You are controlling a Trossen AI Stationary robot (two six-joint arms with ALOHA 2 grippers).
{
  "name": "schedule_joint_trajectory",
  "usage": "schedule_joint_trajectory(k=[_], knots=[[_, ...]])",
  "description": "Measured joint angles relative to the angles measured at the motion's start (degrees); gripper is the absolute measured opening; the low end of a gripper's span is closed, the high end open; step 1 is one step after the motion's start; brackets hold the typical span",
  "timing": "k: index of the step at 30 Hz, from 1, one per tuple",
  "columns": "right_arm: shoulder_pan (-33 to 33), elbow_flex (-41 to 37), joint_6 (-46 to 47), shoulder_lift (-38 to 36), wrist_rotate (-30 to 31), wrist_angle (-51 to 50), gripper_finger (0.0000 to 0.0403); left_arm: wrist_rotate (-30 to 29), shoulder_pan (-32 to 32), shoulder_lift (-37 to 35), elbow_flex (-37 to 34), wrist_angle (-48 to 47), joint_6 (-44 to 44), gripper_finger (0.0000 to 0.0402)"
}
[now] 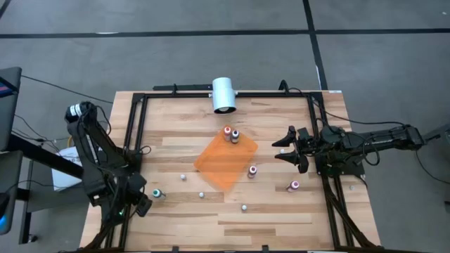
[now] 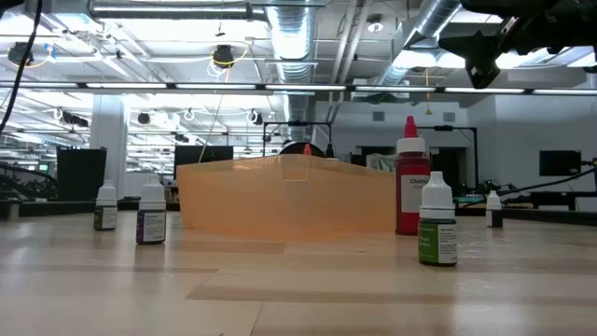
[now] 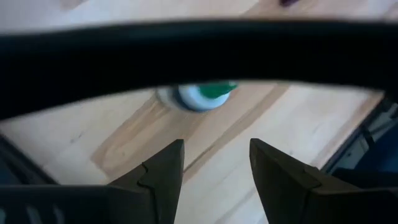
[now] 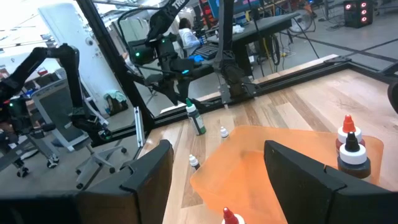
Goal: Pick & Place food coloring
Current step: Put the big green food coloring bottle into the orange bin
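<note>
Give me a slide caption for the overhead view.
Both open grippers, left gripper and right gripper, flank the orange sheet among scattered food coloring bottles.

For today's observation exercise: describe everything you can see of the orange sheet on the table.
The orange sheet is thin, translucent and plastic-looking, lying mid-table as a diamond in the high view. In the low view its near edge looks raised like a low wall. Two bottles stand at its far corner and one at its right edge.

You see the green-topped bottle (image 3: 198,97) blurred in the left wrist view, its upper part hidden behind a dark bar (image 3: 199,56); label unreadable.
</note>
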Motion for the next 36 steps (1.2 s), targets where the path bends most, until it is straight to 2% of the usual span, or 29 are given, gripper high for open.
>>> schedule_joint_trajectory(k=[4,9,14,21,28,36], knots=[[0.0,0.0,0.0,0.0,0.0,0.1,0.0240,2.1,0.0,0.3,0.0,0.5,-0.2,0.0174],[0.0,0.0,0.4,0.0,0.0,0.1,0.0240,-0.9,0.0,0.3,0.0,0.6,1.4,0.0180],[0.0,0.0,0.5,0.0,0.0,0.1,0.0240,-3.1,0.0,0.3,0.0,0.9,2.3,0.0215],[0.0,0.0,0.5,0.0,0.1,0.1,0.0240,-3.2,0.0,0.3,0.0,2.6,3.7,0.0259],[0.0,0.0,0.5,0.0,0.1,0.1,0.0240,-3.3,0.0,0.4,0.0,2.6,9.4,0.0263],[0.0,0.0,1.1,0.0,0.1,0.5,0.0240,-2.8,0.0,4.3,0.0,0.2,10.3,0.0263]])
